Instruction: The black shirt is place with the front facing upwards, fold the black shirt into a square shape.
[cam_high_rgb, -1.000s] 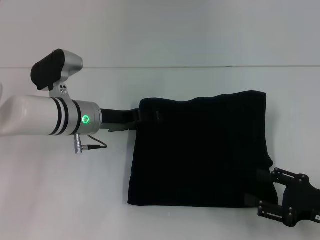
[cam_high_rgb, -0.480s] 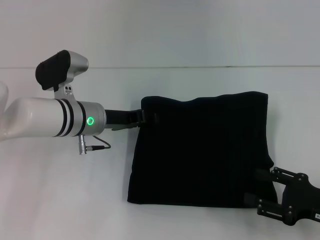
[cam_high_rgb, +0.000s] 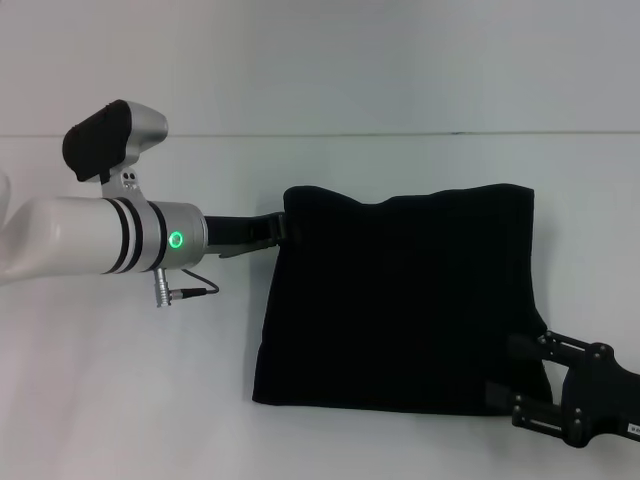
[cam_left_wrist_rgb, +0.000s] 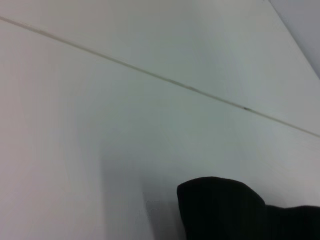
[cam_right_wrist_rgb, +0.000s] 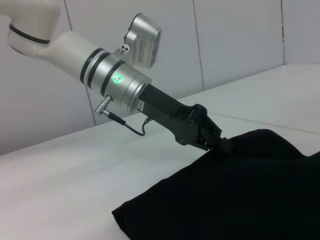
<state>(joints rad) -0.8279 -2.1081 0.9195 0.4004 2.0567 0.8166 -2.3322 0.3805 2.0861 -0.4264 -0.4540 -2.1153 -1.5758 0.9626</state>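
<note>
The black shirt (cam_high_rgb: 400, 300) lies folded into a roughly square block on the white table (cam_high_rgb: 130, 400); no lettering or label shows. My left gripper (cam_high_rgb: 280, 228) reaches in from the left, and its tip sits at the shirt's far left corner (cam_right_wrist_rgb: 224, 145). The left wrist view shows only that rounded corner of the shirt (cam_left_wrist_rgb: 225, 210) against the table. At the shirt's near right corner my right gripper (cam_high_rgb: 502, 370) stands open, both fingertips over the cloth. The right wrist view looks across the shirt (cam_right_wrist_rgb: 240, 195) toward the left arm.
The white table runs back to a pale wall, with the seam (cam_high_rgb: 300, 135) behind the shirt. Bare table surface lies to the left of and in front of the shirt. A short cable (cam_high_rgb: 190, 290) hangs under the left wrist.
My left gripper has closed most of the way at the shirt's far left corner. The shirt and the right gripper have hardly moved.
</note>
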